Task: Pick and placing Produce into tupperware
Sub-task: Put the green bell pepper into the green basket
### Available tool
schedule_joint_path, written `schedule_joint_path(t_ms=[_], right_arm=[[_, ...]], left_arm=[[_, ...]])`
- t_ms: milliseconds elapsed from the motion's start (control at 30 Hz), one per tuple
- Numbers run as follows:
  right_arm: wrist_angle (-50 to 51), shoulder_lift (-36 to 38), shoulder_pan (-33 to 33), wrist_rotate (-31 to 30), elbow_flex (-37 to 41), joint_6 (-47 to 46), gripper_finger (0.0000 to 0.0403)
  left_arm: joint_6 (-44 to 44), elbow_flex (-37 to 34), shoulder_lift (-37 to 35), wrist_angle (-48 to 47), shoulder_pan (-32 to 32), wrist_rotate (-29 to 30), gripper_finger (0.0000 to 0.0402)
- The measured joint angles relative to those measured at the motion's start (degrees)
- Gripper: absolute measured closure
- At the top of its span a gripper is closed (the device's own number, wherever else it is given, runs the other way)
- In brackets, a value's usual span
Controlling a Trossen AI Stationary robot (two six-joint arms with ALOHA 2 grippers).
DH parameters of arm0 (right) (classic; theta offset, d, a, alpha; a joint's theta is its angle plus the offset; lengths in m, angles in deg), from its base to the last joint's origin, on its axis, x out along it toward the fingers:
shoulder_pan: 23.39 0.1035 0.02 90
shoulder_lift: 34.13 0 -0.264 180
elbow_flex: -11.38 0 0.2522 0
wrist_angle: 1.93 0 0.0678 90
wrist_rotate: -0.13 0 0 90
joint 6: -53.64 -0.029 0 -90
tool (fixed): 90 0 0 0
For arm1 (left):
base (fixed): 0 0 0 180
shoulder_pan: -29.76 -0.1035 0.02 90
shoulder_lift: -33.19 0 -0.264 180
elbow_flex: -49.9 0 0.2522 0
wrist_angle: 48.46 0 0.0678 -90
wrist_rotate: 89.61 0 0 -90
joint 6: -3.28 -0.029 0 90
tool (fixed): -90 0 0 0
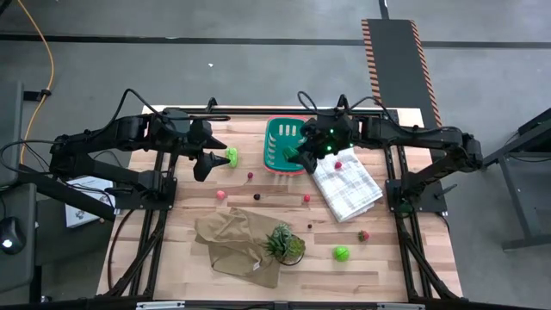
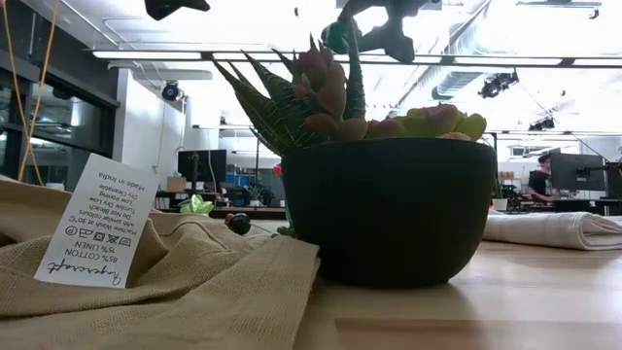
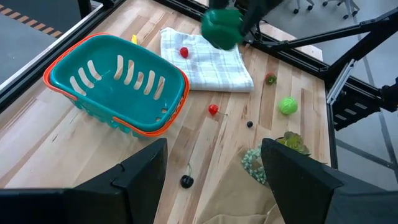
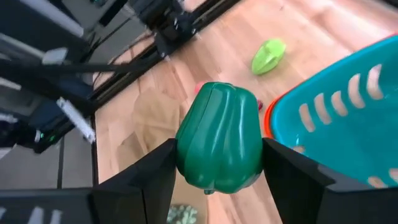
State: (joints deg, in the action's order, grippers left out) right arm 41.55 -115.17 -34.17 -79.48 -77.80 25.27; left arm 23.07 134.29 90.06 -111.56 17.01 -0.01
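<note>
While the right pincer (image 4: 217,180) is clamped on a dark green toy bell pepper (image 4: 219,138), it hangs well above the right edge of the teal basket (image 1: 282,143), which I judge is carry height for a drop into it. Holding by the pepper's flanks leaves its underside free to fall clear. No produce can be made out inside the basket.

Left pincer (image 3: 214,177) waits on the far side of the basket from the right arm, fingers apart and empty, just beside a light green piece (image 1: 232,155) on the counter (image 1: 379,258).

Checked cloth (image 1: 346,183), touching the basket, carries one small red ball (image 1: 338,164). Further red and dark balls lie scattered on the counter past the basket, and a bright green piece (image 1: 343,252) lies well apart from it.

Tan cloth (image 2: 175,282) beside the potted succulent (image 2: 389,209) bears a tag (image 2: 94,224), seen inverted: "85% COTTON 15% LINEN", "Made in India", care lines and a script brand I cannot read.
</note>
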Motion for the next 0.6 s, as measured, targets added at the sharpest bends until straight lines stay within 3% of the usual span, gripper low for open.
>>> schedule_joint_path(t_ms=[600], right_arm=[[-1.0, 0.0, -12.5, 5.9, 0.0, 7.4, 0.0192]], left_arm=[[0.3, 0.0, 0.0, 0.0, 0.0, 0.0, 0.0153]])
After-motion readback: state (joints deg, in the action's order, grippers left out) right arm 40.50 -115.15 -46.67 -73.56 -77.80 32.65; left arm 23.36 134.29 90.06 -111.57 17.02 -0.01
